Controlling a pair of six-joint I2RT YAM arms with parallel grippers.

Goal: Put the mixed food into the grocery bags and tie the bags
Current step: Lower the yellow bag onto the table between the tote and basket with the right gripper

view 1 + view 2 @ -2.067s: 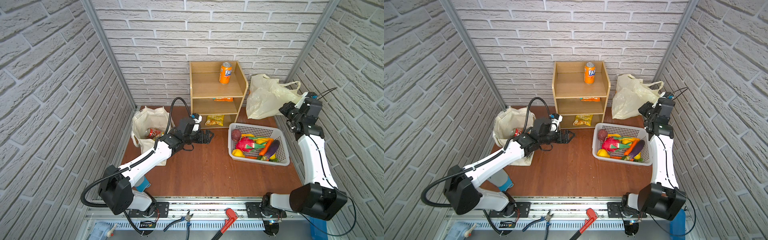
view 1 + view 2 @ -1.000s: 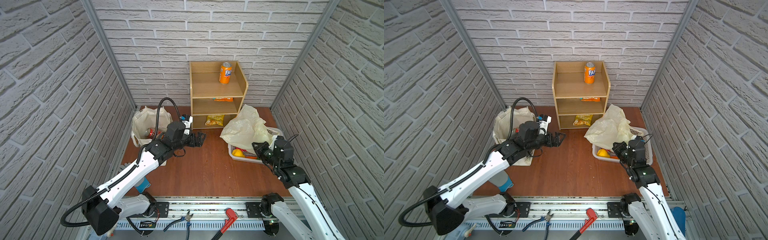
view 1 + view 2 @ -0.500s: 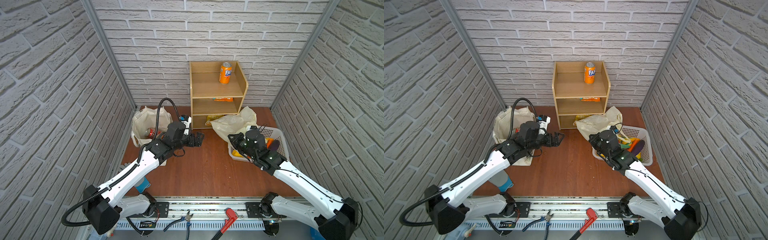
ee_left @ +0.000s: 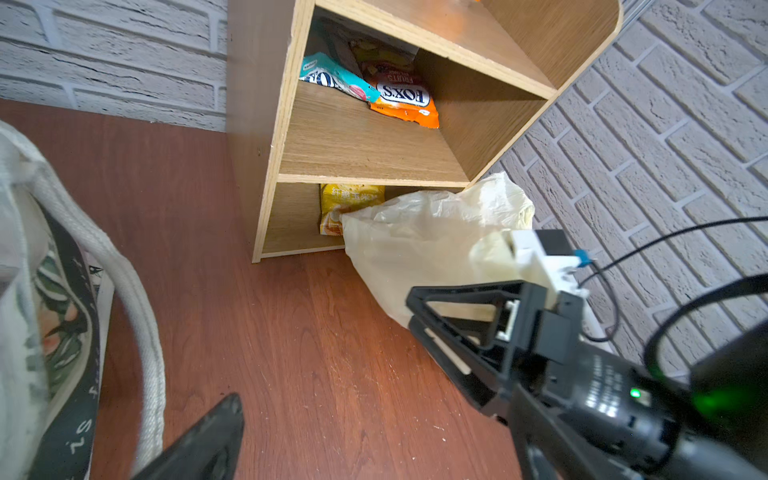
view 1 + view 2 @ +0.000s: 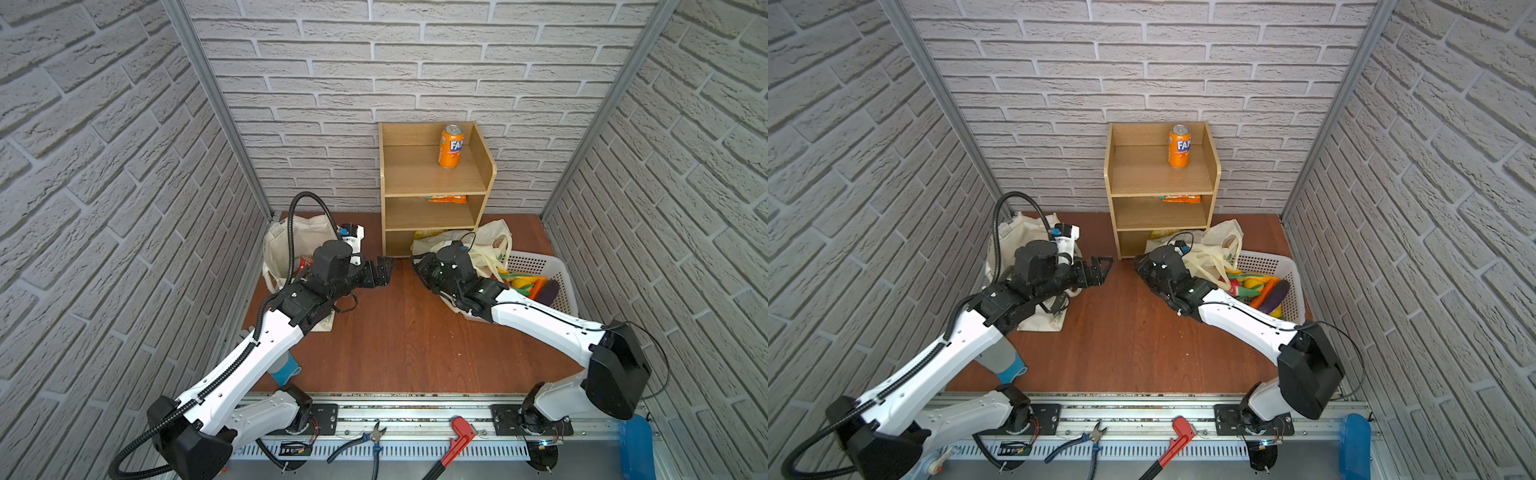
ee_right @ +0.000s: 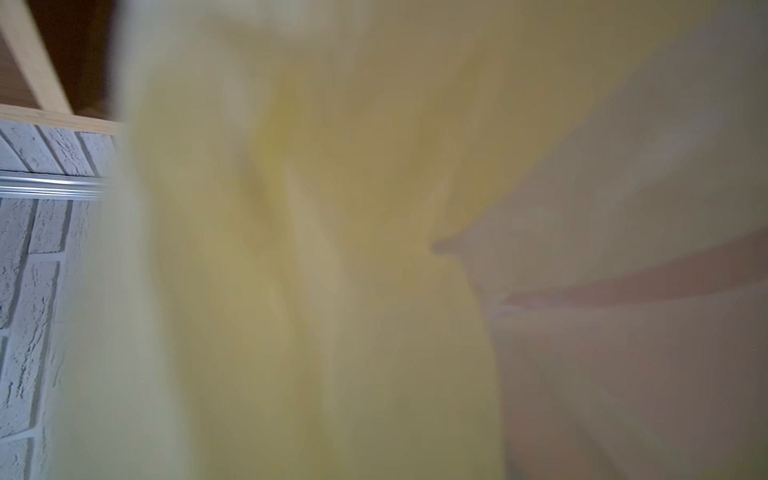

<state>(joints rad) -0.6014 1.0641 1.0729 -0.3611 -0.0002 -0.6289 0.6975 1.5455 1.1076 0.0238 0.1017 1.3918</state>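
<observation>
And down it comes: my right arm (image 5: 540, 322) has swung the plastic carrier bag (image 5: 487, 245) out of the far right corner and over the white basket (image 5: 540, 262). The bag now slumps on the table (image 5: 407, 340) at the foot of the wooden shelf (image 5: 432, 214), against the basket's left rim, with the toy produce (image 5: 525, 284) showing again. That arm stretches low and leftward, plastic smothering its wrist camera, and I cannot tell whether my right gripper (image 4: 409, 309) pinches the bag. My left gripper (image 5: 1105, 268) has shifted left, nearer the canvas tote (image 5: 277, 245), jaws spread wide and empty, pointing right.
</observation>
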